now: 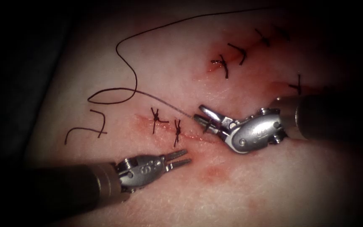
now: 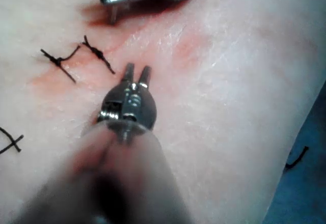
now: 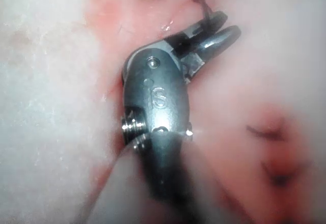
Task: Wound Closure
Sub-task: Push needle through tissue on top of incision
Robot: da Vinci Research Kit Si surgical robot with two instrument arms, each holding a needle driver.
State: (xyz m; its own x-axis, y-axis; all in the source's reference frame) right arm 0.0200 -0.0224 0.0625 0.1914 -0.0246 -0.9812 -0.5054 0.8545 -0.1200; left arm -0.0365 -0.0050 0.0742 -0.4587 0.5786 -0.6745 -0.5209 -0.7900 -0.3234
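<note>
Over the cut, the right tool bends down, jaws parted around a hardly visible needle; the left tool hovers slightly open, empty.

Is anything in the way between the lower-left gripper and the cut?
Nothing visible. The left gripper, open and holding nothing, sits just below the cut; bare tissue lies between them. The knotted stitches lie further left.

— We see the left tool as polished silver metal with two slim straight jaws, a rounded wrist stamped with characters, and a dark shaft.

— We see the right tool likewise silver: blunt rounded jaws, small screws, engraved clevis, dark shaft.
</note>
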